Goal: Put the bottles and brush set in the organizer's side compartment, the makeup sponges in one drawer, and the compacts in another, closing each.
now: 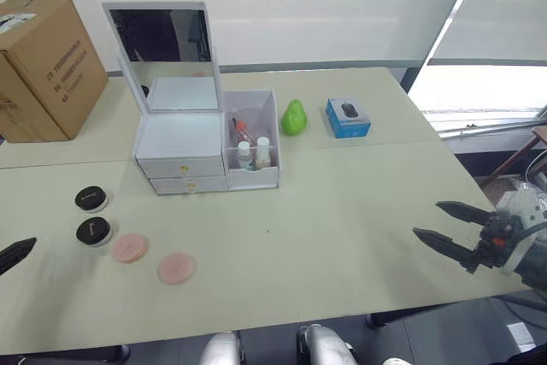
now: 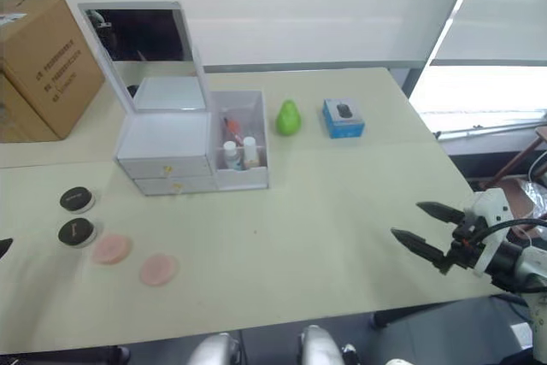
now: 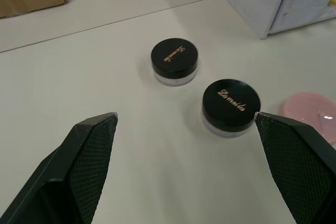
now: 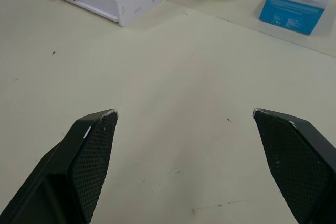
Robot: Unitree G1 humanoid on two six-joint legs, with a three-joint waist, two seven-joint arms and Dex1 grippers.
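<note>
The left gripper (image 3: 185, 121), fingers spread wide, hovers near the two compacts (image 3: 231, 103); the right gripper (image 1: 443, 221) is spread too, over bare table (image 1: 342, 211).

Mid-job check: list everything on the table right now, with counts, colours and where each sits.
organizer: one, white, mirror up, both drawers shut, centre-left of table
side compartment: one, translucent white, on the organizer's right
bottles: two, white caps, standing in the side compartment beside a red-tipped item
compacts: two, black lids, left of the organizer, apart
makeup sponges: two, pink, on the table right of the nearer compact
pear-shaped object: one, green, right of the organizer
small box: one, blue, right of the green object
cardboard box: one, brown, far left
left gripper: open, aimed at the compacts
right gripper: open, over bare table at right
</note>
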